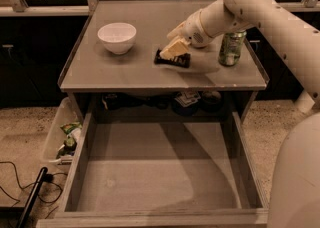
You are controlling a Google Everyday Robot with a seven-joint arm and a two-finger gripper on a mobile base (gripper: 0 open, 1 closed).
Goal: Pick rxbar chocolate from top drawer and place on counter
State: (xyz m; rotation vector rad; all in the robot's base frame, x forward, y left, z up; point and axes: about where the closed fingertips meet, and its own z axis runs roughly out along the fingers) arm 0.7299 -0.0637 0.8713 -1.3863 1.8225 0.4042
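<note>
White bowl (117, 36) sits left on the counter (100, 74). At centre the rxbar chocolate (172, 61) lies flat, w/ the gripper (175, 48) touching its upper edge from the right; open, not pinching it. Green can (231, 47) near, further right. Below, the top drawer (160, 172) is pulled out.

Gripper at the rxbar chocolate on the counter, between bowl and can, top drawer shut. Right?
No: the camera view shows the top drawer open, its floor bare. The gripper is at the rxbar chocolate on the counter, between bowl and can.
</note>
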